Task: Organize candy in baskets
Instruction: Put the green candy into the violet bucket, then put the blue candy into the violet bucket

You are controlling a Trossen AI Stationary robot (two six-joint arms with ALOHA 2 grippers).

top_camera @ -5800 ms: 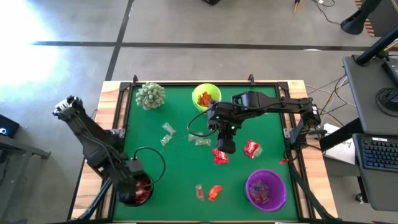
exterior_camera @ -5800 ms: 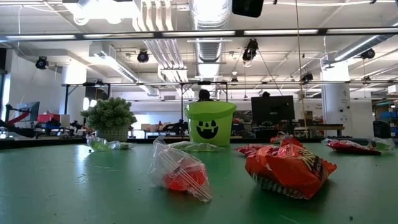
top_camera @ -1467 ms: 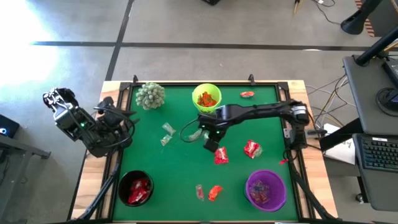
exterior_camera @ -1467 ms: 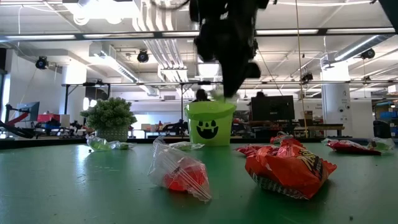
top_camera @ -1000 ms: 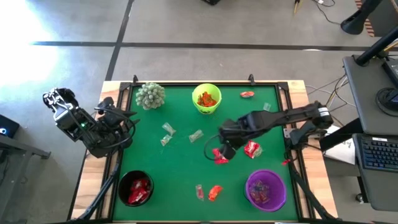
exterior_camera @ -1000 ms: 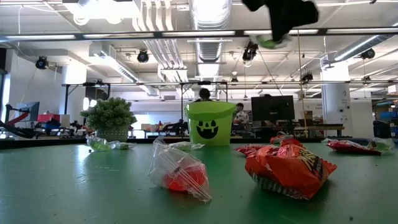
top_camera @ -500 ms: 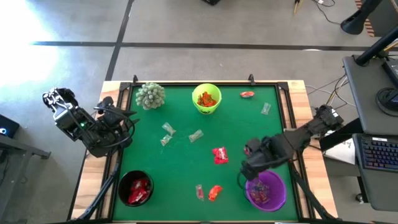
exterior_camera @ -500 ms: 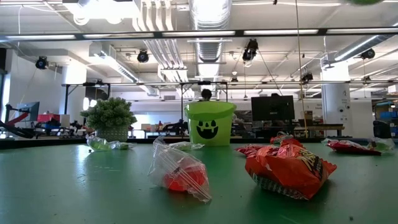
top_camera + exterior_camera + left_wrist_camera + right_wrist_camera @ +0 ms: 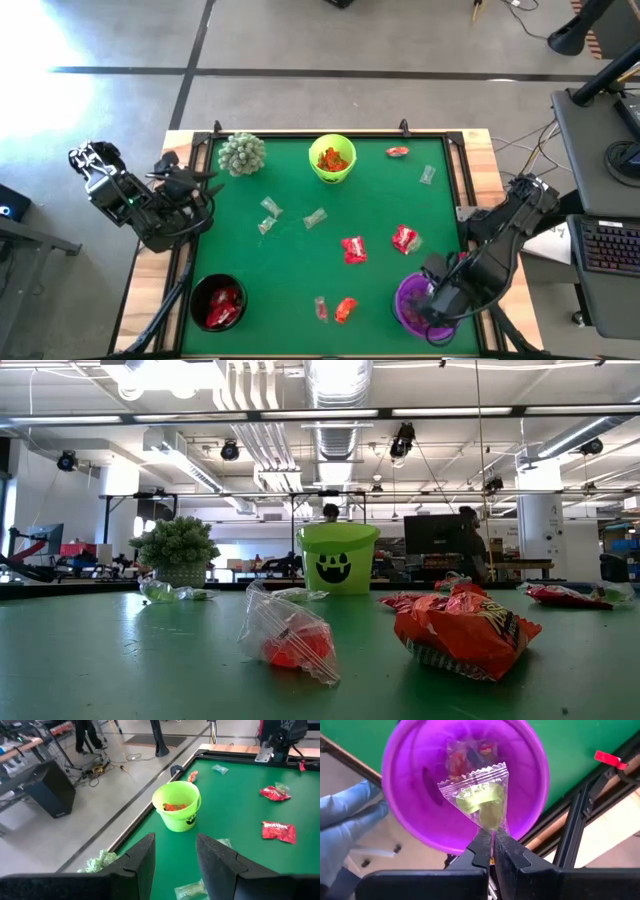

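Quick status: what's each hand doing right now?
Left hand: open, empty, parked off the table's left edge.
Right hand: shut on a clear-wrapped green candy, over the purple basket.

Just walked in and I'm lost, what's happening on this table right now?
The right gripper is shut on a clear-wrapped green candy, holding it over the purple basket, which already holds some sweets. The left gripper waits open at the table's left edge. More candy lies loose on the green table, with some already in the lime green basket and black basket.
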